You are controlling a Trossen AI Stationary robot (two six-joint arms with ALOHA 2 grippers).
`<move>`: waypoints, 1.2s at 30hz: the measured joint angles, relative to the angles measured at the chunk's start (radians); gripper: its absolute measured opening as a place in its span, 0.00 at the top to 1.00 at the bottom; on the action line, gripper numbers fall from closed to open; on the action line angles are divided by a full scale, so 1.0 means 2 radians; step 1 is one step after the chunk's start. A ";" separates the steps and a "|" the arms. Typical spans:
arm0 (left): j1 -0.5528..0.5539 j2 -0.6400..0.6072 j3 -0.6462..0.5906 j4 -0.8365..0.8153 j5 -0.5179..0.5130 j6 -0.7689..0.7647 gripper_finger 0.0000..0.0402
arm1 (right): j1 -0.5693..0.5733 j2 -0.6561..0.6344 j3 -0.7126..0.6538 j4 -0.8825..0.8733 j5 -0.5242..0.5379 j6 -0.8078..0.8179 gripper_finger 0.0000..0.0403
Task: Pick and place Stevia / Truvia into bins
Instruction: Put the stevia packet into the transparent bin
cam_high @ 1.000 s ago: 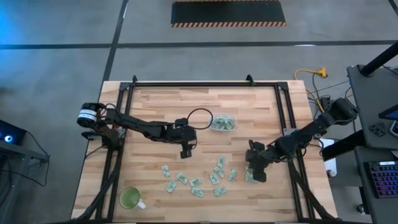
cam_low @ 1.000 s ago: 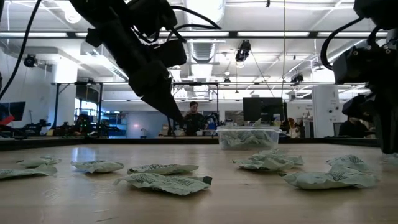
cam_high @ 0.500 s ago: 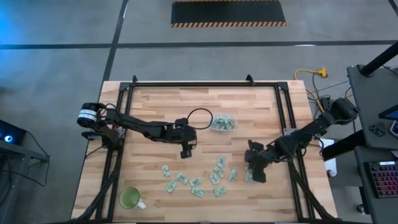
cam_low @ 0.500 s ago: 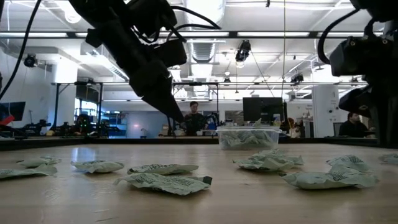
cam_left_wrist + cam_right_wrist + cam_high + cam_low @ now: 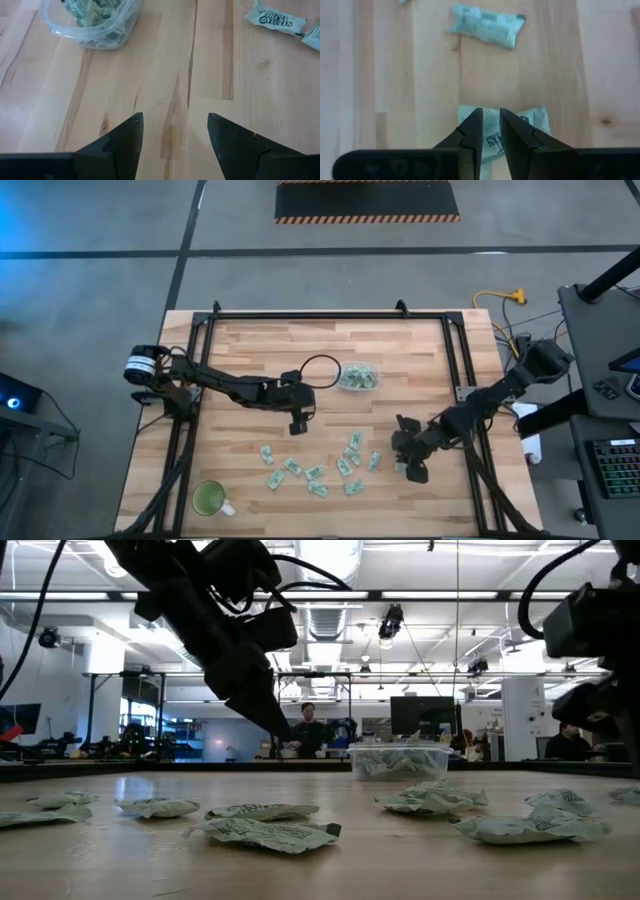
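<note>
**benchwatcher:** While the arms sit over the wooden surface (image 5: 250,340), what's actually inside the containers?

**sachet_sam:** Clear tub (image 5: 357,377) sits near the middle of the surface, toward the far edge, and it's already got a pile of green-and-white sachets in it. Left wrist view shows them (image 5: 90,12) crumpled against the see-through wall. White cup (image 5: 210,499) at the near left corner has green inside; can't tell what it is.

**benchwatcher:** And the loose ones?

**sachet_sam:** Scattered in a loose band (image 5: 318,470) on the near half, between the two arms. Low view has several lying flat-ish and wrinkled (image 5: 265,832), the tub (image 5: 398,761) standing behind them.

**benchwatcher:** Tools?

**sachet_sam:** Left tool (image 5: 297,423) hangs just beside the tub on its near-left side, fingers (image 5: 120,145) half open over bare wood, holding nothing. Right tool (image 5: 412,471) is at the right end of the scatter, fingers (image 5: 470,135) nearly together with one sachet (image 5: 537,120) right at the tips. Can't tell if it's actually pinched.
</note>
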 joint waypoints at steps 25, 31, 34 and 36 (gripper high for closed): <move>0.000 0.000 0.001 0.026 0.000 0.000 0.49 | -0.033 0.004 -0.001 -0.134 0.275 -0.056 0.87; 0.000 0.000 0.001 0.026 0.001 0.000 0.49 | -0.042 -0.007 0.021 -0.151 0.250 -0.060 0.87; 0.000 0.000 0.001 0.026 0.001 0.000 0.49 | -0.042 -0.010 0.028 -0.181 0.202 -0.036 0.87; 0.000 0.000 0.001 0.026 0.001 0.000 0.49 | -0.042 -0.011 0.029 -0.190 0.187 -0.018 0.87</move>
